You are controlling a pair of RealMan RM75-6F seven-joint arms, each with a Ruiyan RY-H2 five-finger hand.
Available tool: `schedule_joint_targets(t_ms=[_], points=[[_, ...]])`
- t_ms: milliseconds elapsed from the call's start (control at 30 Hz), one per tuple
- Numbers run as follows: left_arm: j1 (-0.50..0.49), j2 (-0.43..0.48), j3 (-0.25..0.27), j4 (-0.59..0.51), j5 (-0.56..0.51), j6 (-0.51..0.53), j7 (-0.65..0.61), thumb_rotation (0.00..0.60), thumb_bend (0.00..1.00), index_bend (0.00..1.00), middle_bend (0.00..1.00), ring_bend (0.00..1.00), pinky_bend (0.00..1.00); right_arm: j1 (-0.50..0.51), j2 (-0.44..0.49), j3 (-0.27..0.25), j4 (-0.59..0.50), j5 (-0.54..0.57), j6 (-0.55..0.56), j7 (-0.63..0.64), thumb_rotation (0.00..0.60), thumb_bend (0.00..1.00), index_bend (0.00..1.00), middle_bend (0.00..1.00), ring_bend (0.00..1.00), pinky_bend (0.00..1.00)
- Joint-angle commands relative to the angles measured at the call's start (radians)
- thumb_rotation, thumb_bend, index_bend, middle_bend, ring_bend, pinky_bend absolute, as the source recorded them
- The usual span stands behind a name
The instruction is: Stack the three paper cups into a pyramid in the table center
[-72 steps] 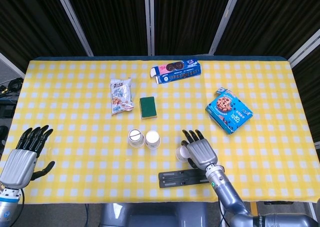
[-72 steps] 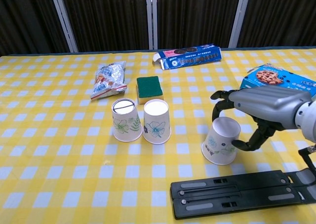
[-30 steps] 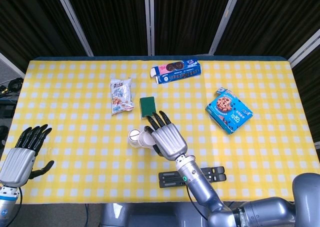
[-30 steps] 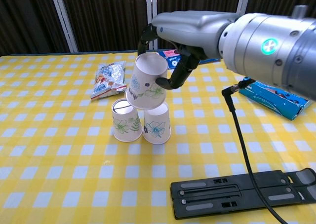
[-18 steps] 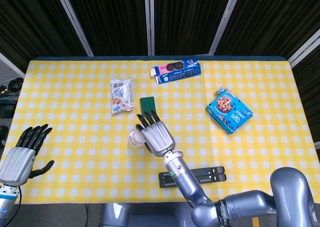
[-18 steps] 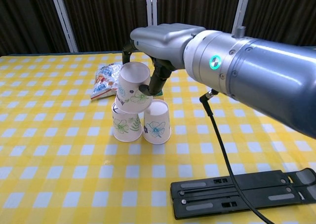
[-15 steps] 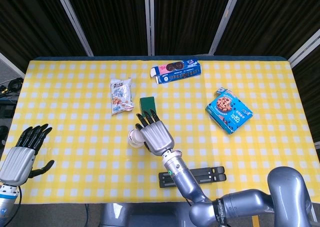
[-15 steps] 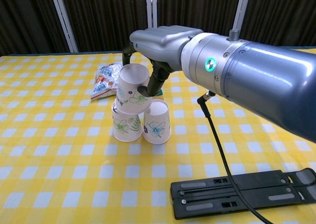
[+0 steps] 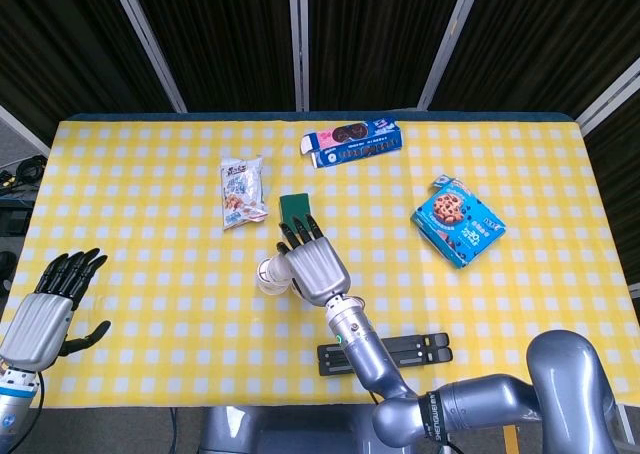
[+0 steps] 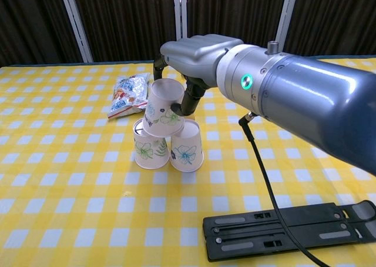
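Observation:
Two floral paper cups stand upside down side by side at the table centre, the left cup (image 10: 151,144) and the right cup (image 10: 187,146). A third cup (image 10: 164,109), also upside down and slightly tilted, sits over the seam between them, its rim at their tops. My right hand (image 10: 197,58) grips this top cup from behind and above, with the thumb on its right side. In the head view the right hand (image 9: 315,269) covers the stack; only the left cup (image 9: 268,271) and part of the top cup show. My left hand (image 9: 45,314) hovers open at the table's near left edge, holding nothing.
A snack bag (image 10: 129,93) lies behind the cups on the left, and a green sponge (image 9: 296,209) just behind the stack. A blue biscuit box (image 9: 352,141) and a cookie box (image 9: 457,220) lie further back and right. A black rail (image 10: 288,229) lies near the front edge.
My right hand lifted the third cup from the right of the table and carried it left over the pair. In the last half second it shifted slightly right and settled lower.

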Motion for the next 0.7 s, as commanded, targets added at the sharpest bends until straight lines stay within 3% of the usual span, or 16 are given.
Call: schedule_joint_targets(t_ms=[33, 233, 467, 700], points=[[0.0, 0.0, -0.001, 0.0, 0.0, -0.001, 0.002, 0.6, 0.28, 0.0, 0.0, 0.0, 0.0, 0.004, 0.004, -0.006, -0.009, 0.012, 0.007, -0.01, 0.6, 0.3, 0.3, 0.02, 0.0, 0.0], [0.002, -0.001, -0.003, -0.002, 0.002, -0.003, 0.005, 0.6, 0.28, 0.0, 0.0, 0.0, 0.0, 0.01, 0.005, -0.011, -0.028, 0.016, 0.022, -0.011, 0.6, 0.24, 0.19, 0.0, 0.0, 0.0], [0.003, -0.001, -0.006, -0.002, -0.001, -0.005, 0.005, 0.6, 0.28, 0.0, 0.0, 0.0, 0.0, 0.013, 0.013, -0.015, -0.059, -0.001, 0.063, -0.023, 0.6, 0.23, 0.15, 0.0, 0.0, 0.0], [0.007, -0.004, -0.011, 0.002, -0.007, -0.003, 0.009, 0.6, 0.28, 0.0, 0.0, 0.0, 0.0, -0.048, 0.11, -0.064, -0.172, -0.081, 0.153, -0.021, 0.6, 0.23, 0.13, 0.0, 0.0, 0.0]])
